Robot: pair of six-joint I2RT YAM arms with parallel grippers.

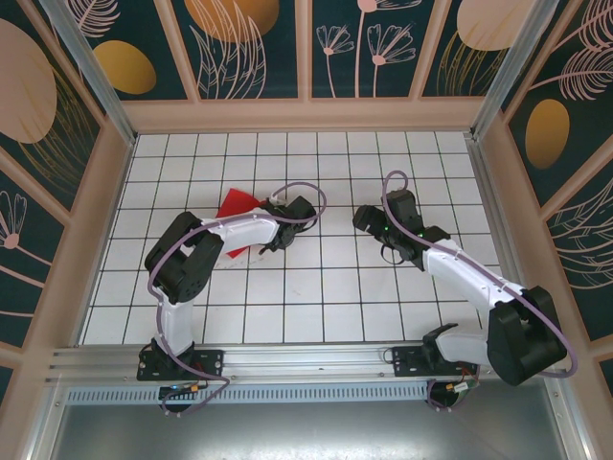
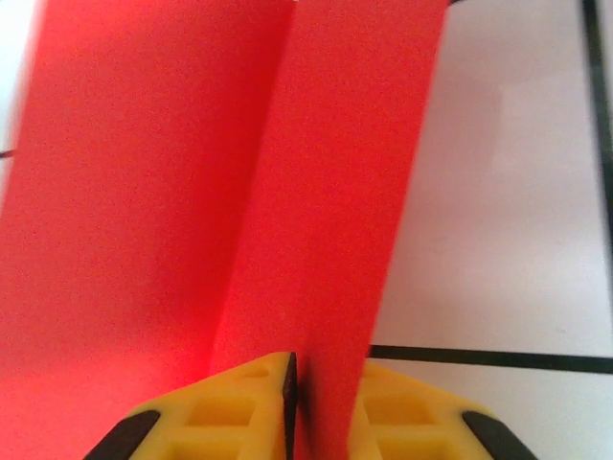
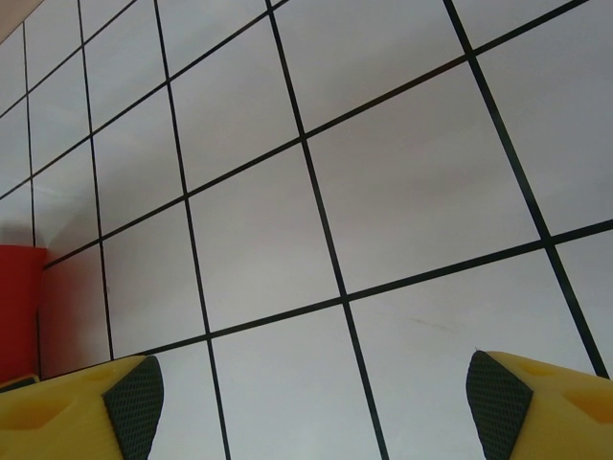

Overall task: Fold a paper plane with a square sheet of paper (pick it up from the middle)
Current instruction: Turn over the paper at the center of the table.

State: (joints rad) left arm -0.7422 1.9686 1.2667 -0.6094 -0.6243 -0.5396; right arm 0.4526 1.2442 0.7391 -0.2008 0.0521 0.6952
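The square sheet of paper point(image 1: 237, 203) is bright red and lifted off the white grid table, partly hidden behind my left arm. In the left wrist view the sheet point(image 2: 192, 192) stands up with one long crease down its middle. My left gripper point(image 2: 321, 407) is opening at its lower edge, and the yellow fingers point(image 2: 239, 412) are on either side of the paper near the crease. From above, the left gripper point(image 1: 278, 226) sits at the sheet's right side. My right gripper point(image 1: 369, 222) is open over bare tiles about two tiles to the right, with nothing between its fingers point(image 3: 129, 402). The paper plane is not folded yet.
The white grid table point(image 1: 316, 287) is enclosed by patterned walls on three sides, with a metal rail point(image 1: 306, 359) along the near edge. The red sheet's edge point(image 3: 19, 307) shows at the far left of the right wrist view.
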